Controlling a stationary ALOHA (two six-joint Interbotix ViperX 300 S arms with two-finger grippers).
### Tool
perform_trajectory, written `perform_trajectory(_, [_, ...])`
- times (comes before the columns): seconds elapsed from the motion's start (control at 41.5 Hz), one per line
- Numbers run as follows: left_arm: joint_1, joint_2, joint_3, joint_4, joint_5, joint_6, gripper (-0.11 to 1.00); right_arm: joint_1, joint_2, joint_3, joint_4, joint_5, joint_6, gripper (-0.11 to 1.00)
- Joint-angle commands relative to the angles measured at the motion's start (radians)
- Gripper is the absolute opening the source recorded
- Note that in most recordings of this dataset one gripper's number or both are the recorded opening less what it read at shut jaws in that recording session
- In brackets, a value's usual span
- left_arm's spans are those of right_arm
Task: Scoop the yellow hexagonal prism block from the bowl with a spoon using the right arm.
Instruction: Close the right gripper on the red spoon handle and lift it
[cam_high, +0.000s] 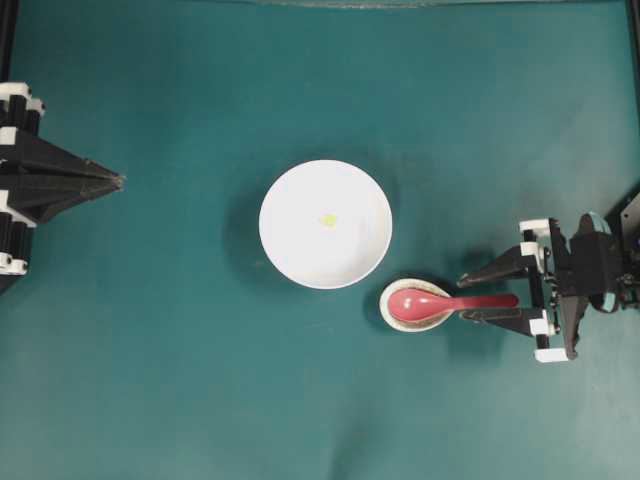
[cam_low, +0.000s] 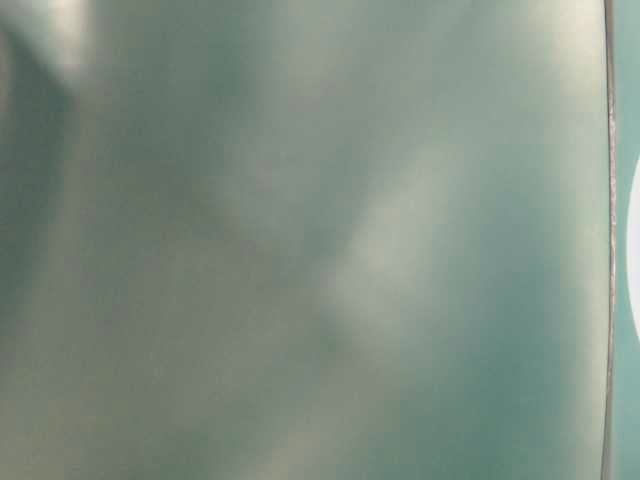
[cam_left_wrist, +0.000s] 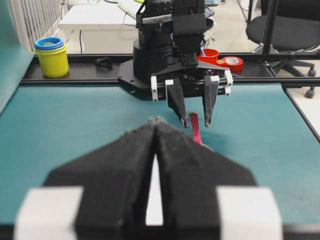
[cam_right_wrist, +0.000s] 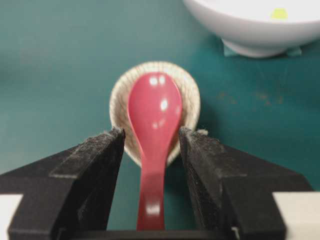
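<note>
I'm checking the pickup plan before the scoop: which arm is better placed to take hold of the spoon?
Right. The right gripper stands open with a finger on each side of the spoon handle, the scoop resting in the small dish. The left gripper sits shut at the left edge, left of the bowl.

You see the table-level view only as a teal blur; past the right gripper (cam_right_wrist: 149, 137), the bowl (cam_right_wrist: 250, 25) is cut by the top edge.
</note>
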Motion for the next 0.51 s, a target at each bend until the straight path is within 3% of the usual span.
perform_trajectory(0.0, [0.002,0.009,-0.015,0.005,-0.005,0.002,0.01,0.005,0.005,-0.005,0.003,-0.008,0.005,0.53])
perform_trajectory(0.482, [0.002,0.009,-0.015,0.005,-0.003,0.003,0.01,0.011,0.071,-0.006,0.003,-0.008,0.034,0.53])
